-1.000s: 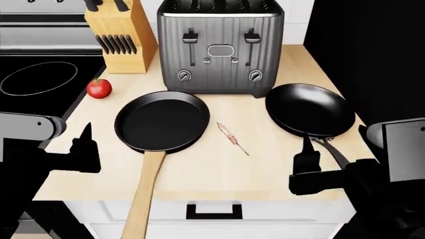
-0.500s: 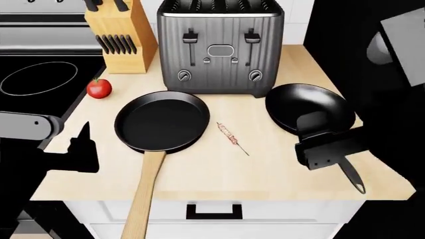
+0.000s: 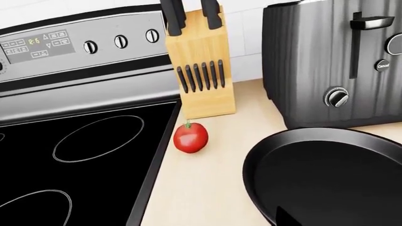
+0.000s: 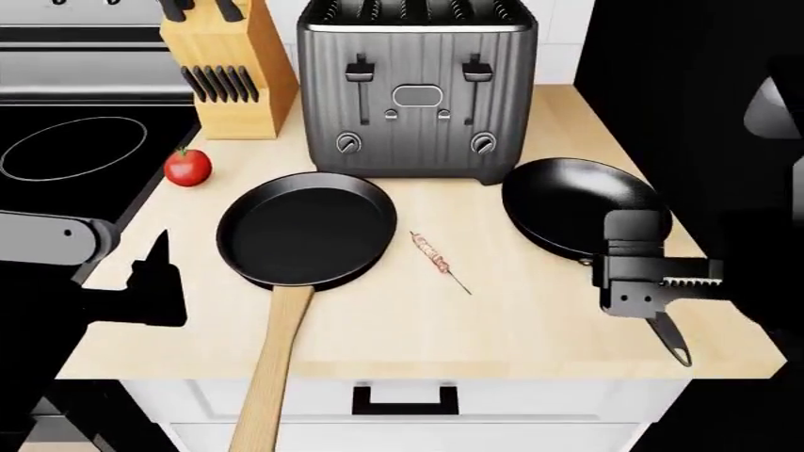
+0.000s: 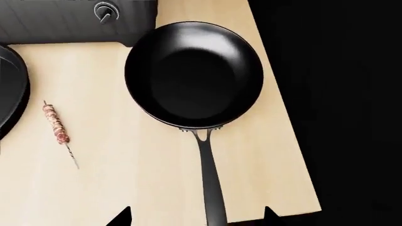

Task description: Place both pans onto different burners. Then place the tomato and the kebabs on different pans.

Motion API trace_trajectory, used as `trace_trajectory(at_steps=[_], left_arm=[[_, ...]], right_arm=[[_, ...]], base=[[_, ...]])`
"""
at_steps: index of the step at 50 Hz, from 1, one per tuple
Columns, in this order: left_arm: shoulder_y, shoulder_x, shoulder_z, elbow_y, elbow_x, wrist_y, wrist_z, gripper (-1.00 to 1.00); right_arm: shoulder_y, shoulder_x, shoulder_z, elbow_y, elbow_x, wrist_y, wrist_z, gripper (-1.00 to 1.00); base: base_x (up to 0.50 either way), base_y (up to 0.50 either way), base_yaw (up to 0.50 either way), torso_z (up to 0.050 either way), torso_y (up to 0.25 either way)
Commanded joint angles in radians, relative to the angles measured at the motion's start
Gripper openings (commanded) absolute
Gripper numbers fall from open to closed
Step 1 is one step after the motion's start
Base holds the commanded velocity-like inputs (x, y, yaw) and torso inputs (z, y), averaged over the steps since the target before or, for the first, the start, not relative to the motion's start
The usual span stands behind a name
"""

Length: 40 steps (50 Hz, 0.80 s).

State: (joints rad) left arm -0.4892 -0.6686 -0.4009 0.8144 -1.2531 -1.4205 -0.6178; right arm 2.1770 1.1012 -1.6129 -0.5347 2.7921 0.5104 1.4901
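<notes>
The straight-sided pan [image 4: 305, 231] with the long wooden handle [image 4: 270, 377] lies mid-counter. Right of it is the slope-sided pan [image 4: 585, 207], whose thin metal handle [image 5: 210, 183] points to the counter's front edge. My right gripper [image 4: 653, 299] hovers open over that handle, one fingertip [image 5: 122, 217] on each side, not touching it. The kebabs [image 4: 434, 254] lie between the pans. The tomato [image 4: 187, 167] rests near the cooktop's edge. My left gripper [image 4: 153, 273] hangs at the counter's front left, open and holding nothing; one fingertip [image 3: 285, 219] shows by the wooden-handled pan's rim [image 3: 264, 155]. White rings mark the burners [image 3: 97, 138] on the black cooktop.
A grey toaster [image 4: 417, 89] stands at the back behind both pans. A wooden knife block [image 4: 226, 71] stands left of it, just behind the tomato. The oven's control panel [image 3: 75, 42] rises behind the cooktop. The counter ends close to the right of the slope-sided pan.
My right arm has swung up from the counter's front right and turned, so its gripper now hangs above the metal handle. The left arm, pans, tomato and kebabs have not moved.
</notes>
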Motion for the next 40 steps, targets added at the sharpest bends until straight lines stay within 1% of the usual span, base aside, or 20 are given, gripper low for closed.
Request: trace_trajectory(at_steps=[1,11,20,26,31,40], left_arm=[[0.021,-0.01,0.022,-0.003,0.023,0.032,0.011,1.0],[0.024,-0.016,0.031,-0.006,0.016,0.042,0.004,1.0],[0.048,-0.024,0.045,-0.012,0.048,0.074,0.028,1.0],[0.049,-0.028,0.049,-0.014,0.048,0.079,0.025,1.0],[0.04,-0.03,0.051,-0.016,0.033,0.074,0.011,1.0],[0.031,-0.031,0.063,-0.018,0.022,0.074,-0.004,1.0]], right_arm=[[-0.068,-0.007,-0.091,0.032,-0.045,-0.055,-0.054,1.0],[-0.147,-0.035,-0.138,0.101,-0.122,-0.065,-0.095,1.0],[-0.219,-0.104,-0.158,0.208,-0.19,-0.073,-0.182,1.0],[-0.28,-0.129,-0.178,0.262,-0.228,-0.088,-0.236,1.0],[-0.317,-0.124,-0.196,0.27,-0.242,-0.096,-0.25,1.0],[-0.346,-0.07,-0.219,0.224,-0.223,-0.098,-0.23,1.0]], base=[[0.0,0.0,0.0,0.0,0.0],[0.0,0.0,0.0,0.0,0.0],[0.0,0.0,0.0,0.0,0.0],[0.0,0.0,0.0,0.0,0.0],[0.0,0.0,0.0,0.0,0.0],[0.0,0.0,0.0,0.0,0.0]])
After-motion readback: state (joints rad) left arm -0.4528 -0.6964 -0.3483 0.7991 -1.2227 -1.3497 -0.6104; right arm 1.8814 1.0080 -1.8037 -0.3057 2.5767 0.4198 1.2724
